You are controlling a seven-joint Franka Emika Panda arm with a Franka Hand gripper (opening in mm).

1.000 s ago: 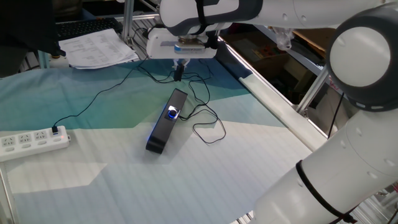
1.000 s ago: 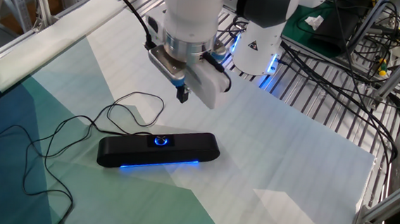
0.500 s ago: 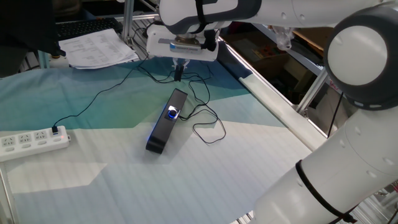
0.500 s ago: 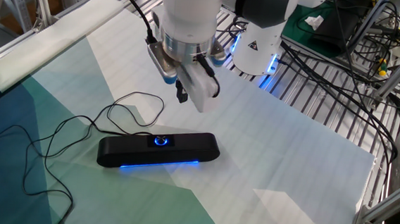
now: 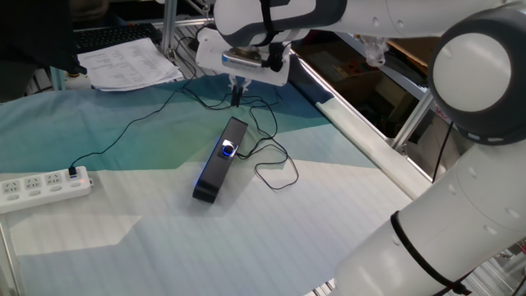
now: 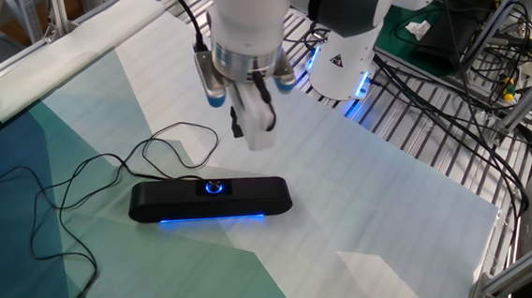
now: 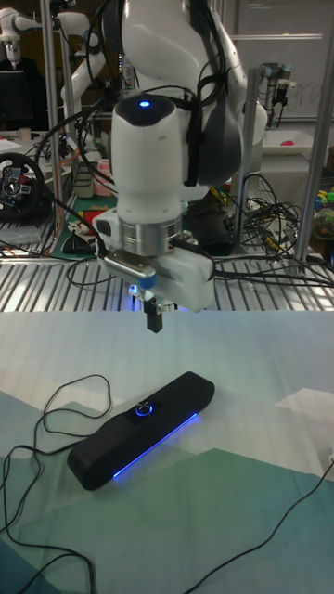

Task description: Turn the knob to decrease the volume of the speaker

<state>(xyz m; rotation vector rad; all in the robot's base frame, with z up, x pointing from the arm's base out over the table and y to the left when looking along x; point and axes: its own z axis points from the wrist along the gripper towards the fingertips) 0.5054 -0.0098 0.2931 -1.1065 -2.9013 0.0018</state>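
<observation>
Turning in place. Speaker (image 6: 211,201) lies flat on the worktop (image 6: 382,232), knob (image 6: 213,187) at mid-bar, lit blue, untouched. Pincer (image 7: 154,317) hangs above and apart from the knob, fingers pressed narrow, holding nothing. Next, I judge: spread the fingers, centre over the knob, descend to straddle it, then twist.

The cloth-covered counter (image 5: 164,247) carries the speaker (image 5: 220,159) beneath the claw (image 5: 236,93), and a white power strip (image 5: 41,188) well apart from it.
</observation>
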